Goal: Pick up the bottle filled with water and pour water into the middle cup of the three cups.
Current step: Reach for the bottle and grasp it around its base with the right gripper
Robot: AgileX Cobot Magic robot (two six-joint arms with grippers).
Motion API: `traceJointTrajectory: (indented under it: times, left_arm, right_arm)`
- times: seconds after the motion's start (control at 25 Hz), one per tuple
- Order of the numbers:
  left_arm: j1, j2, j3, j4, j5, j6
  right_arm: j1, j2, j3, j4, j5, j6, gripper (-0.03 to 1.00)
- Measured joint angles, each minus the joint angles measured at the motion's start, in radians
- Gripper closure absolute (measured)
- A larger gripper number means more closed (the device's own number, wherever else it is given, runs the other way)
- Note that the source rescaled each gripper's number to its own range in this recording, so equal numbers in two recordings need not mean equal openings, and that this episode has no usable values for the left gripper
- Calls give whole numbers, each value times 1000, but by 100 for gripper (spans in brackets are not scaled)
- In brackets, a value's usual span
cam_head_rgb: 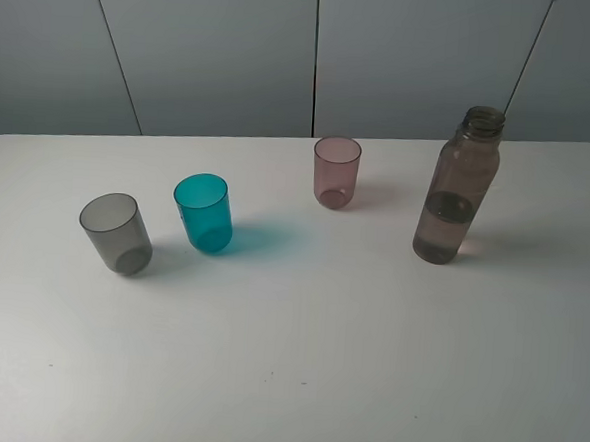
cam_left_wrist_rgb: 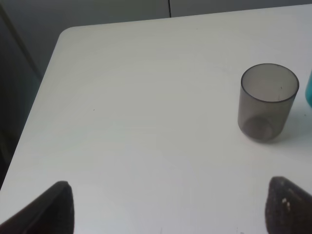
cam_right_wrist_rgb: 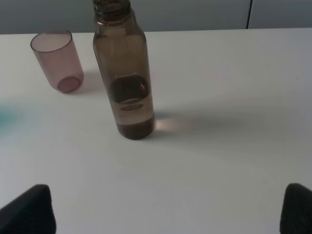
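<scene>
Right gripper (cam_right_wrist_rgb: pixel 163 208) stood wide, empty; bottle (cam_right_wrist_rgb: pixel 124 73) upright toward far right corner of bench (cam_head_rgb: pixel 345 384); should grasp mid-body, avoiding spill.

Soft, even light falls on the white bench (cam_head_rgb: pixel 366 366), bright with no harsh glare. It comes from the left of the high view, so shadows run rightward, faint and blurry-edged. The translucent teal plastic tumbler (cam_head_rgb: pixel 204 213) throws a teal-tinted patch. The tall smoky brown-grey plastic bottle (cam_head_rgb: pixel 457 191) throws a grey shadow with a warm bright spot at its foot. My wrist views are softer: my left pincer (cam_left_wrist_rgb: pixel 169 209) and right pincer (cam_right_wrist_rgb: pixel 163 209) show dark, out-of-focus fingertips in the corners.
</scene>
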Motion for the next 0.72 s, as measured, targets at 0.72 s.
traceJointTrajectory:
  times: [0.72]
  left_arm:
    - [0,0,0,0,0,0]
  right_arm:
    - [0,0,0,0,0,0,-3]
